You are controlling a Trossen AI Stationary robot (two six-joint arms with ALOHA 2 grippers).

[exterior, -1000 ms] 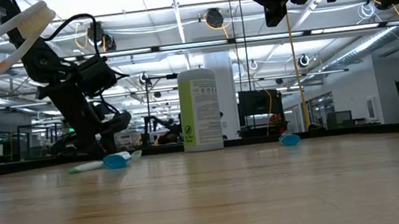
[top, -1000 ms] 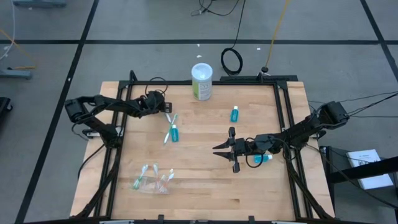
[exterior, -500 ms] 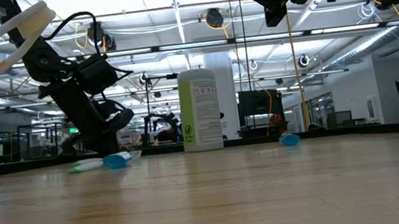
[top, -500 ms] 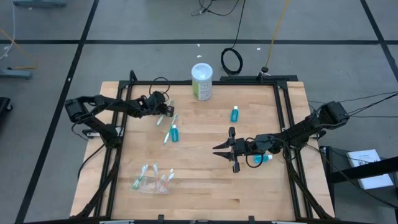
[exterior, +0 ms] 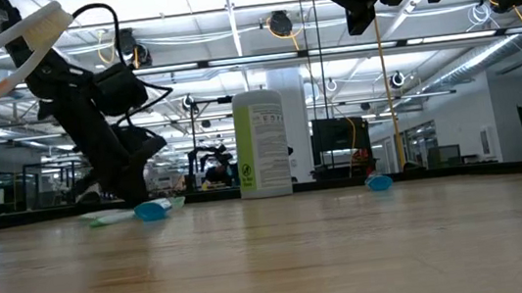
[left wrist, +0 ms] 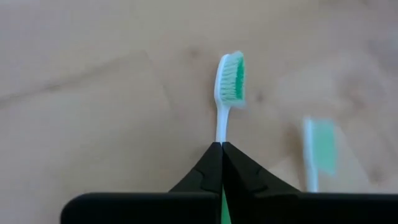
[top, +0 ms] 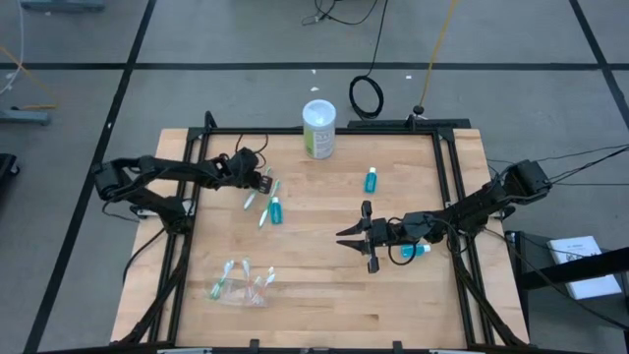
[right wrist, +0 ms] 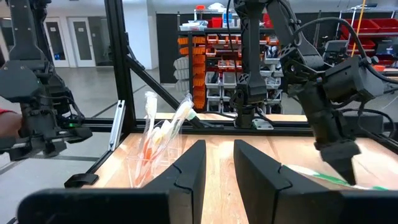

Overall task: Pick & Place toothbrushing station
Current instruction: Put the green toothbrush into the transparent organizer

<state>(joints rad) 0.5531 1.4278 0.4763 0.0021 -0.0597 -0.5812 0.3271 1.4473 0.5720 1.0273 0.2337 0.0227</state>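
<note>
Left end effector (left wrist: 222,149) pulled back, clamping green toothbrush (left wrist: 227,87) above wood table (top: 324,285).

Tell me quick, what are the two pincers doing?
Left pincer: closed on a green-bristled toothbrush.
Right pincer: open, holding nothing.

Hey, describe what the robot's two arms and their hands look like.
Both arms are black and jointed, trailing looped black cables. The left hand ends in two flat black fingers tapering to wedge tips. The right hand has two similar, tapering black fingers. No markings show.
</note>
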